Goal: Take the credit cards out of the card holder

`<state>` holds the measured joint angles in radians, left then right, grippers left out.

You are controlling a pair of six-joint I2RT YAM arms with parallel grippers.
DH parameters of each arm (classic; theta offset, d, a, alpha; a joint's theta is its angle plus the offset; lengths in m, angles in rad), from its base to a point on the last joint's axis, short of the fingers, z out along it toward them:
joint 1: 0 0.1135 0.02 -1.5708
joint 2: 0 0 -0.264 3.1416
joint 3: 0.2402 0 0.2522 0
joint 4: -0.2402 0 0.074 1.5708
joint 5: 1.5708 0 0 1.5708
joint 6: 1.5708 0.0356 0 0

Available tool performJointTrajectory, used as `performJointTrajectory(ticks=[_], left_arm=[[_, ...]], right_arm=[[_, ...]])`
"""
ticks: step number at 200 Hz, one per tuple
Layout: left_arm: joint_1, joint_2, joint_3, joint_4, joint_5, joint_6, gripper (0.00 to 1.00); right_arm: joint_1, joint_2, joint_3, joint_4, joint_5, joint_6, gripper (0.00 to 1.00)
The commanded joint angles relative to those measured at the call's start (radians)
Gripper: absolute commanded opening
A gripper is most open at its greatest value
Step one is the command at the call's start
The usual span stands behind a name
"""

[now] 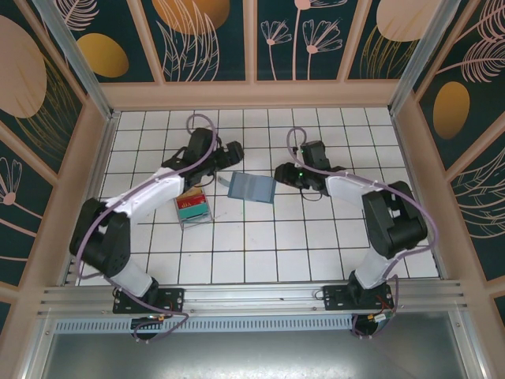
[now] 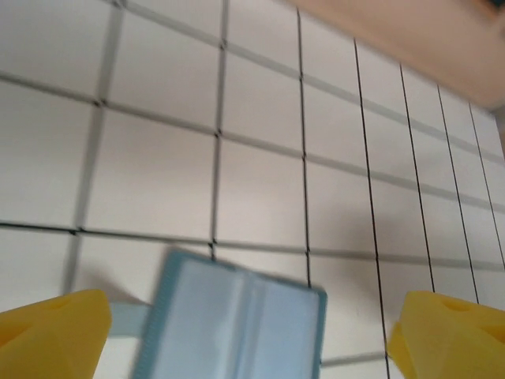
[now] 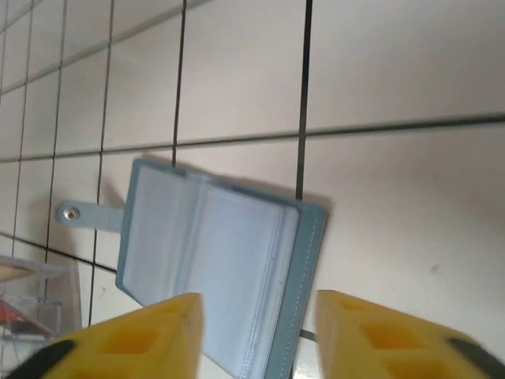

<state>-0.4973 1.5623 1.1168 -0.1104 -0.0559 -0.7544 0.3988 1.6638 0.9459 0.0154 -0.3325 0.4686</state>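
Observation:
The card holder [image 1: 251, 188] lies open on the tiled floor, a teal-blue sleeve with pale clear pockets. In the right wrist view the card holder [image 3: 213, 268] has its snap strap [image 3: 72, 212] pointing left, and its facing pockets look empty. The credit cards are in the clear tray left of the holder. My right gripper [image 3: 256, 335] is open, with its yellow fingers either side of the holder's near right edge, above it. My left gripper [image 2: 248, 347] is open wide over the card holder [image 2: 237, 324], not touching it. From above, the left gripper [image 1: 231, 151] is behind the holder and the right gripper [image 1: 284, 172] is at its right.
A clear plastic tray [image 1: 192, 207] with red and teal contents stands just left of the holder, under the left arm; its corner [image 3: 31, 308] shows at the lower left of the right wrist view. Wooden walls [image 1: 252, 95] ring the white tiles.

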Motion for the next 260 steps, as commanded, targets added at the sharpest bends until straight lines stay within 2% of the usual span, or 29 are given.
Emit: performJointTrajectory(ticks=[1, 17, 37, 51, 70, 96, 116, 133, 159, 178, 202, 223, 239, 260], left_arm=[[0.028, -0.108, -0.061, -0.060, -0.242, 0.037, 0.98], [0.045, -0.182, -0.116, -0.052, -0.375, 0.065, 0.98], [0.070, -0.263, -0.190, -0.036, -0.470, 0.102, 0.99], [0.075, -0.306, -0.235, -0.035, -0.572, 0.114, 0.98], [0.092, -0.358, -0.295, -0.061, -0.684, 0.076, 0.99], [0.137, -0.410, -0.370, -0.093, -0.728, 0.045, 0.98], [0.161, -0.427, -0.421, -0.083, -0.767, 0.076, 0.98], [0.179, -0.450, -0.489, 0.000, -0.832, 0.131, 0.98], [0.237, -0.470, -0.614, 0.275, -0.837, 0.307, 0.99], [0.299, -0.402, -0.655, 0.426, -0.823, 0.371, 0.99], [0.368, -0.253, -0.643, 0.510, -0.754, 0.381, 0.98], [0.381, -0.146, -0.652, 0.642, -0.763, 0.438, 0.99], [0.400, -0.127, -0.647, 0.699, -0.728, 0.467, 0.99], [0.432, -0.119, -0.698, 0.904, -0.630, 0.517, 0.99]], right_arm=[[-0.026, -0.098, -0.006, -0.018, 0.087, -0.044, 0.53], [-0.051, -0.162, -0.037, -0.004, 0.116, -0.054, 0.65], [-0.085, -0.240, -0.077, 0.012, 0.166, -0.060, 0.88], [-0.111, -0.289, -0.102, 0.016, 0.198, -0.068, 0.96], [-0.149, -0.341, -0.128, 0.014, 0.234, -0.085, 0.99], [-0.197, -0.408, -0.201, 0.087, 0.280, -0.148, 0.99], [-0.206, -0.450, -0.284, 0.182, 0.382, -0.238, 0.99], [-0.211, -0.458, -0.341, 0.232, 0.489, -0.292, 0.99], [-0.256, -0.439, -0.373, 0.256, 0.597, -0.316, 0.99], [-0.289, -0.403, -0.395, 0.304, 0.634, -0.339, 0.99], [-0.318, -0.347, -0.412, 0.374, 0.639, -0.359, 0.99], [-0.339, -0.287, -0.414, 0.429, 0.639, -0.380, 0.99], [-0.368, -0.251, -0.431, 0.489, 0.617, -0.383, 0.99], [-0.407, -0.214, -0.470, 0.594, 0.573, -0.379, 0.99]])
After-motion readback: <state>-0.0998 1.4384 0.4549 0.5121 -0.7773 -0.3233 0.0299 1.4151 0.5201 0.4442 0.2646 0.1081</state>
